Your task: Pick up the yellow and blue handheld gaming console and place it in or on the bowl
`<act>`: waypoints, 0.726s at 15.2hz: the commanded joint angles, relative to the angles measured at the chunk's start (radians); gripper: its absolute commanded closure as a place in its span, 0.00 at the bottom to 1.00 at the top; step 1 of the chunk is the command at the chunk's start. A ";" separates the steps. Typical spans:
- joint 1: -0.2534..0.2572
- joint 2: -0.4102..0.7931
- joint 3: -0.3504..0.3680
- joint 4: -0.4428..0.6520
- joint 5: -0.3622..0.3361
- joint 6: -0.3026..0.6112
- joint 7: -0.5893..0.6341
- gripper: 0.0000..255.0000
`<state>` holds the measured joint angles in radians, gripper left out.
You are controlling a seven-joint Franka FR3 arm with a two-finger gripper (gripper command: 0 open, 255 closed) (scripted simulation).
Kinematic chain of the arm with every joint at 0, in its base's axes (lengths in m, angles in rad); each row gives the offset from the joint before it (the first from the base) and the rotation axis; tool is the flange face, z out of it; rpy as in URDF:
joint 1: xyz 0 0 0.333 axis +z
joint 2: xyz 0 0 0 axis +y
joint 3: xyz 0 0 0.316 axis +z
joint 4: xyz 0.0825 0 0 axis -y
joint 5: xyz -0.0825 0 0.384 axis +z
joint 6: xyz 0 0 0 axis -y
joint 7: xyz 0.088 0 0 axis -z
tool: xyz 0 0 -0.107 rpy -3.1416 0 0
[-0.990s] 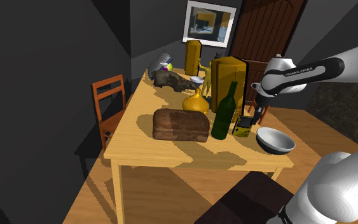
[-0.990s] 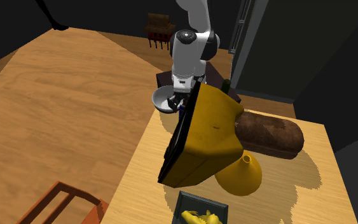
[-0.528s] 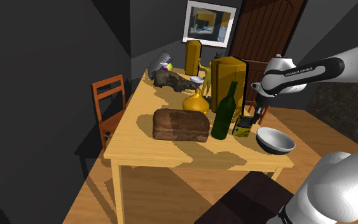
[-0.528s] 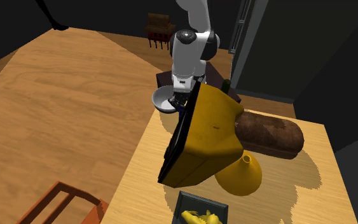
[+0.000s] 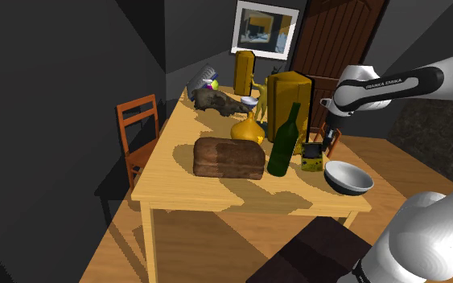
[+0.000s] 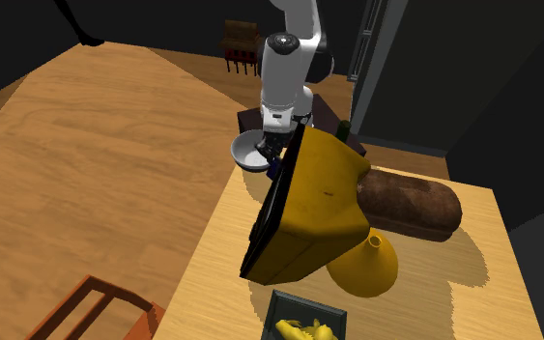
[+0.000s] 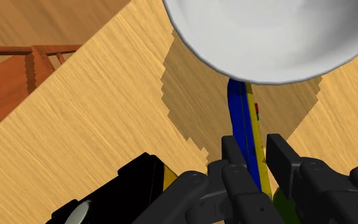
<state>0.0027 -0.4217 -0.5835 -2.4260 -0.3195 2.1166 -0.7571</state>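
Bottle: green bottle (image 5: 283,143) stands where it did 1 s ago. The gap on its right has widened, because the console has left its side.
Console: console (image 5: 313,157) now sits a little higher and further toward the shoulder view's right than 0.5 s ago. It hangs between bottle and bowl, apparently just off the table (image 5: 176,181).
Gripper: gripper (image 5: 321,146) has come up along with the arm. In the wrist view the 2 fingers (image 7: 284,159) pinch the console (image 7: 242,121) by its flat sides.
Bowl: grey bowl (image 5: 348,178) lies just right of the console, unmoved and empty. In the wrist view the bowl's (image 7: 273,38) rim covers the console's far end, so that end probably hangs below rim height.
Meaning: the grasp looks made and the lift begun. My guess is that more height is needed before the carry over the rim.
Console look: seen edge-on from the wrist, it is a thin upright slab, blue on the left side and yellow on the right. From the shoulder it shows a yellow front with a dark patch near the top.
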 commanded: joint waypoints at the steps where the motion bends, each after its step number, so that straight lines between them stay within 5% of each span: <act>1: 0.000 -0.012 0.009 0.018 0.001 -0.030 0.002 1.00; 11: 0.003 -0.048 0.042 0.124 0.014 -0.172 -0.003 1.00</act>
<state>0.0051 -0.4673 -0.5446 -2.3125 -0.3067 1.9581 -0.7594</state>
